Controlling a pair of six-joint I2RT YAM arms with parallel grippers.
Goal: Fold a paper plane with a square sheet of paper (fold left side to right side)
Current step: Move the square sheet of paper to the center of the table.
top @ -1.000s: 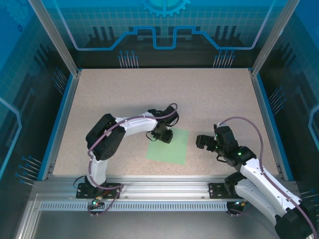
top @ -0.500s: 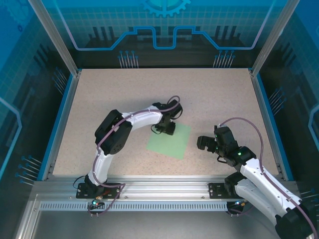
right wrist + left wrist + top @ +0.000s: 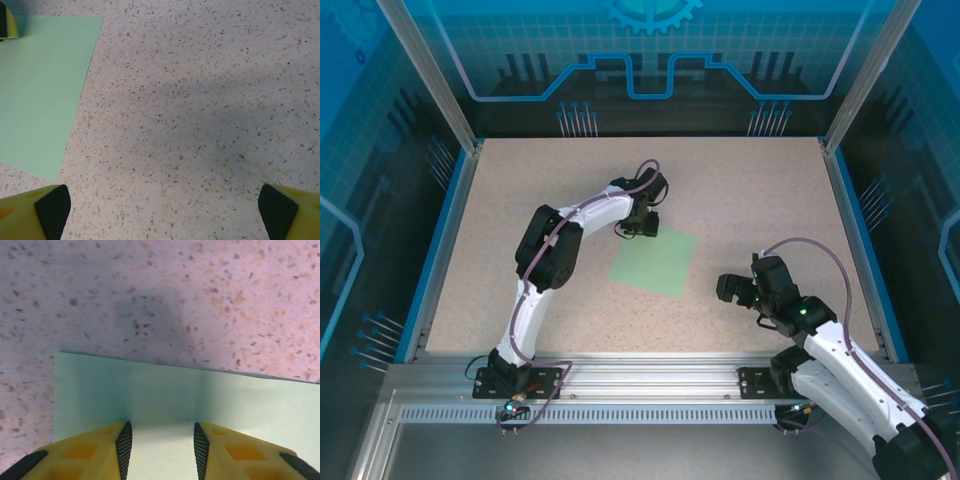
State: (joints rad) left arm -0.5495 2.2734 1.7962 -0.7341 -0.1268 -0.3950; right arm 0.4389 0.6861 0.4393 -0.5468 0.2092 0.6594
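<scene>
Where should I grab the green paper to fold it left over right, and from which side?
Probably its left edge, from the left: the square sheet of paper lies flat, so only an edge lifts, and the left claw sits at its far-left corner.

The top camera overlooks the table [image 3: 750,190] from behind; both close wrist cameras share the square sheet of paper [image 3: 655,262] beneath the left claw [image 3: 160,440].
</scene>
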